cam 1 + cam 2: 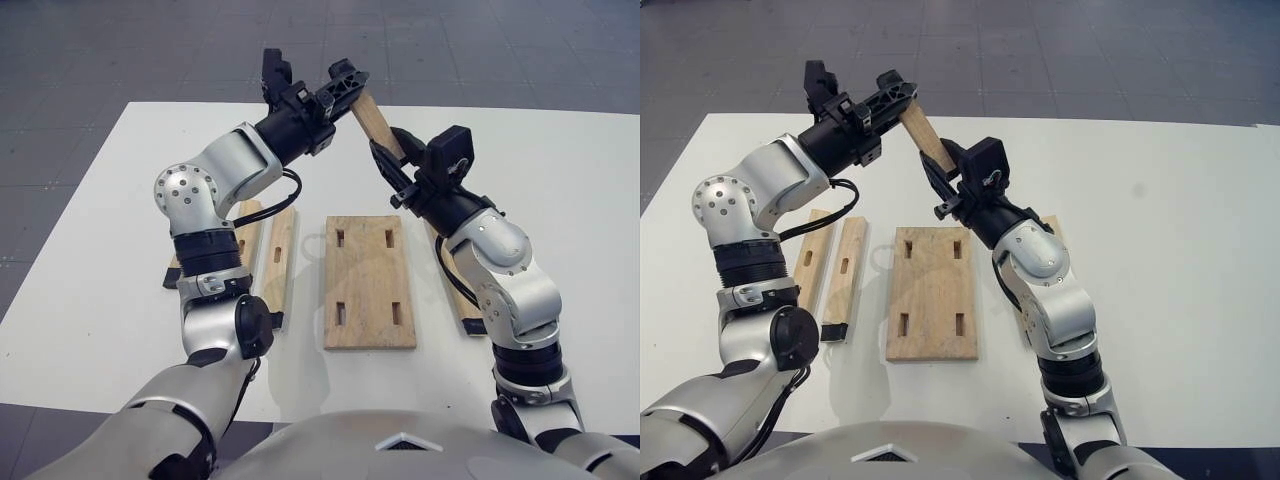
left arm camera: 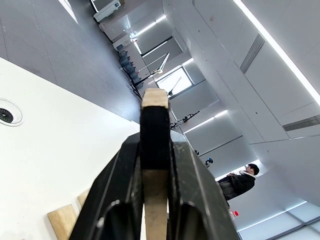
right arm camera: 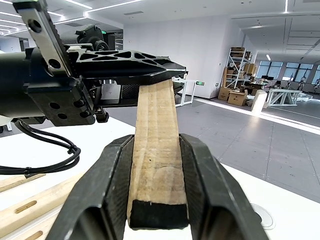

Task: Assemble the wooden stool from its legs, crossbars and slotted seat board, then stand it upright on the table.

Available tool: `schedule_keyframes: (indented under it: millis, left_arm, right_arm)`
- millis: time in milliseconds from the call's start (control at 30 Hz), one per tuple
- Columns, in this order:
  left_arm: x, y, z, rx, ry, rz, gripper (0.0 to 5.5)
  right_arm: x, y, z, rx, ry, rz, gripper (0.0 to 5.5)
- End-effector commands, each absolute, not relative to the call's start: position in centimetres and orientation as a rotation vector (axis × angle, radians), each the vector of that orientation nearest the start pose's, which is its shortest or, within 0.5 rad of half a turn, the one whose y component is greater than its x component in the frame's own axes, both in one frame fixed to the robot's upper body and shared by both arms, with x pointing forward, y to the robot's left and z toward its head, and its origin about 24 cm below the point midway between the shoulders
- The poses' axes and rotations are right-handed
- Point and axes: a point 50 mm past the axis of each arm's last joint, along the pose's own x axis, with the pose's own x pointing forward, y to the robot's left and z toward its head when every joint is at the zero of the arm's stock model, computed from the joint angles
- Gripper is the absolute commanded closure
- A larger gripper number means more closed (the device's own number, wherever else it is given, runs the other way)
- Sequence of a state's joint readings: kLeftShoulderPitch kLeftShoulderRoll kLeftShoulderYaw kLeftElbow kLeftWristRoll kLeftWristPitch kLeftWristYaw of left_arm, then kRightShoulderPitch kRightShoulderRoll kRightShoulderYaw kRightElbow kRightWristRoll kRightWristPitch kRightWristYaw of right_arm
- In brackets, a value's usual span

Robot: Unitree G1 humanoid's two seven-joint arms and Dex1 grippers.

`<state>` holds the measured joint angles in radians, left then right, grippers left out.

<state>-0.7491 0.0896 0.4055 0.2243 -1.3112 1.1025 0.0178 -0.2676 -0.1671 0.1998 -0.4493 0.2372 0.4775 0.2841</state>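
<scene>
Seat board [image 1: 368, 290] lay nearest; at twelve o'clock, left gripper [image 1: 346, 88] and right gripper [image 1: 388, 158] clamped one leg [image 1: 372, 118]. Handover, I judged; one must release.

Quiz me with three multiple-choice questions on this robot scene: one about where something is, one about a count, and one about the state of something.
1. Where is the seat board?
A. Flat on the table
B. Lifted in the air
C. On the floor

2. How many slots does it have?
A. Two
B. Four
C. Six

3. What holds the raised wooden bar?
A. Only the left tool
B. Only the right tool
C. Both tools

Answers:
1. A, it lies flat on the tabletop between the two arms.
2. B, two pairs of slots show in its face.
3. C, each tool is shut on one end of the bar.
</scene>
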Motion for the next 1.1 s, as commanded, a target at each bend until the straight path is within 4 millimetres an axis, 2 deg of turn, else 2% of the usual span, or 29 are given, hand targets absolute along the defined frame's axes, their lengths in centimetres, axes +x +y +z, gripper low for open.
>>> schedule_keyframes:
  millis: [33,300,667,700,933,1100]
  left_arm:
    - [32.9,10.3,19.0,-1.043,0.375,-0.910,5.07]
    - [32.5,11.5,19.1,-0.971,0.405,-0.949,5.07]
    - [31.6,11.5,18.3,-0.967,0.387,-0.906,5.07]
    - [31.7,11.6,18.3,-0.955,0.377,-0.889,5.07]
    - [31.7,11.6,18.7,-0.921,0.324,-0.839,5.07]
    - [32.6,11.9,20.0,-0.906,0.271,-0.821,5.07]
  right_arm:
    - [26.2,-8.2,15.7,-0.032,-0.170,0.680,4.18]
    - [26.1,-8.7,15.6,-0.074,-0.166,0.723,4.18]
    - [26.7,-9.2,15.9,-0.111,-0.165,0.750,4.18]
    - [26.6,-9.2,16.0,-0.096,-0.165,0.756,3.81]
    - [26.6,-9.3,15.8,-0.083,-0.144,0.751,2.49]
    - [26.5,-9.5,15.5,-0.078,-0.135,0.703,1.48]
